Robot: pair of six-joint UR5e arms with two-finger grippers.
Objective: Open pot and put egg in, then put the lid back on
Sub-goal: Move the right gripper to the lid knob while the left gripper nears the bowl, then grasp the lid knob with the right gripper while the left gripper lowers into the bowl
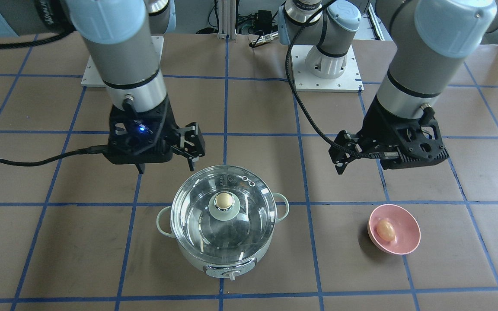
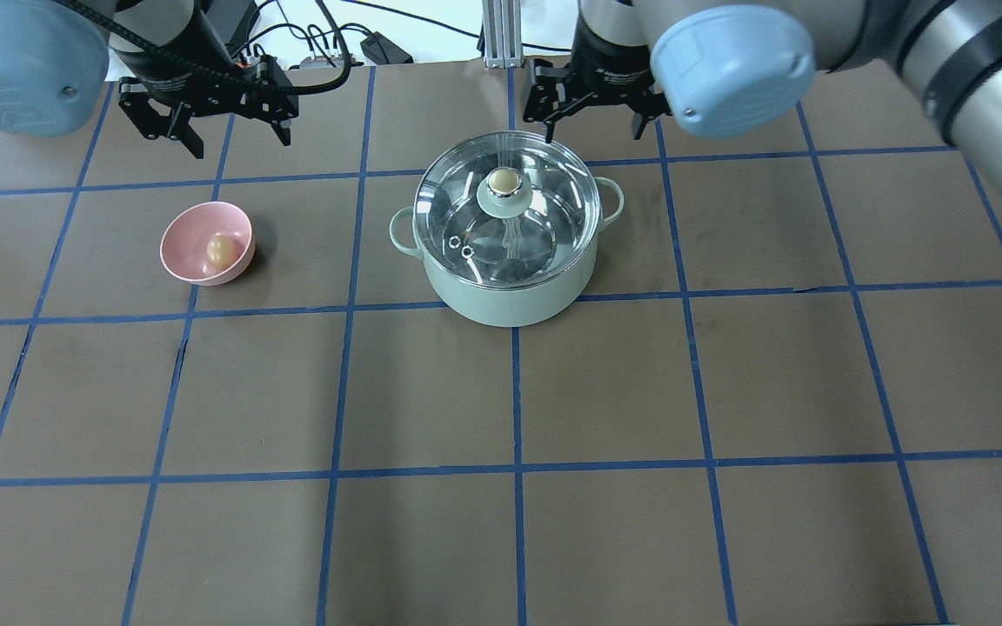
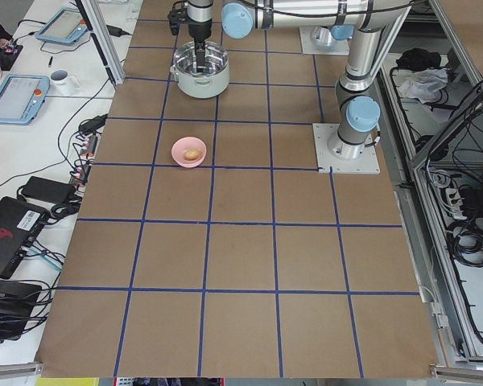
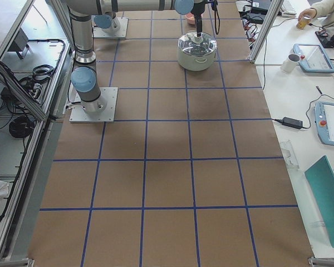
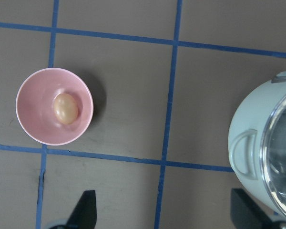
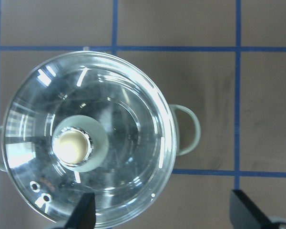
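Note:
The mint-green pot [image 2: 510, 300] stands at the table's middle back with the clear glass lid [image 2: 544, 230] on it. The lid's beige-topped knob [image 2: 504, 182] is at its centre. The tan egg [image 2: 221, 251] lies in a pink bowl [image 2: 181, 252] to the pot's left. My left gripper [image 2: 240, 139] is open and empty, hovering behind the bowl. In the left wrist view the egg [image 5: 66, 108] is ahead of it. My right gripper [image 2: 593, 130] is open and empty, above the pot's far side. In the right wrist view the lid [image 6: 128, 124] is below it.
The brown table [image 2: 510, 522] has a blue tape grid. The arm bases [image 1: 327, 65] and cables are at the robot's edge. In the exterior left view, side benches with tablets [image 3: 12, 92] stand beyond the table's edge.

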